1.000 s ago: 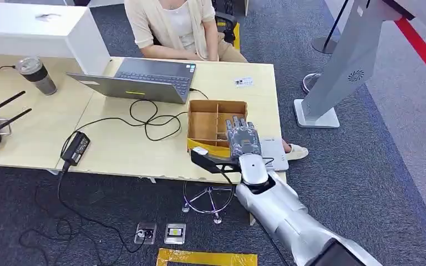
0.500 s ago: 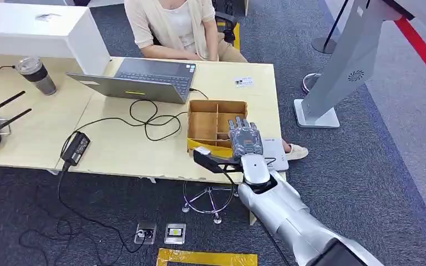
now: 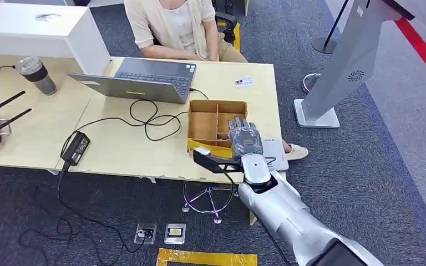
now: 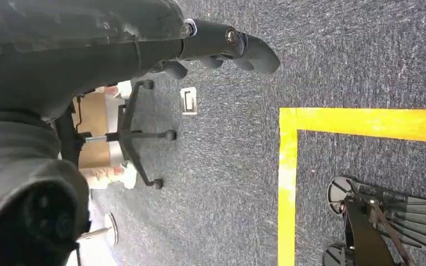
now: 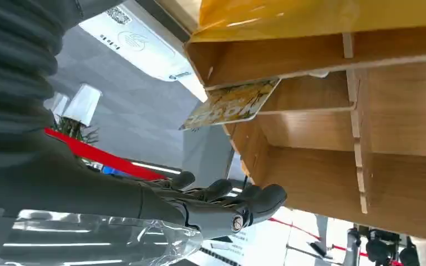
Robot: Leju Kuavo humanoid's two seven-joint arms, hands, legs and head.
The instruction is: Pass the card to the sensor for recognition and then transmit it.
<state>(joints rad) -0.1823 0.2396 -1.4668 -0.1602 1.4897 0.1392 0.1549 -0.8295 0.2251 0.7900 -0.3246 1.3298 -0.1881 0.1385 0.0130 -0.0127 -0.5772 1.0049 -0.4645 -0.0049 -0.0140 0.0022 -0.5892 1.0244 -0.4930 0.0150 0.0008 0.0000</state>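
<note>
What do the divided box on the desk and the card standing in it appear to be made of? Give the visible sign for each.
The divided box looks like thin unpainted plywood or fibreboard: matt brown faces, pale cut edges, dividers slotted together. A glossy yellow strip, perhaps tape, covers its near wall. The card is probably plastic or coated paper: thin, flat, printed in yellow, slightly shiny.
</note>
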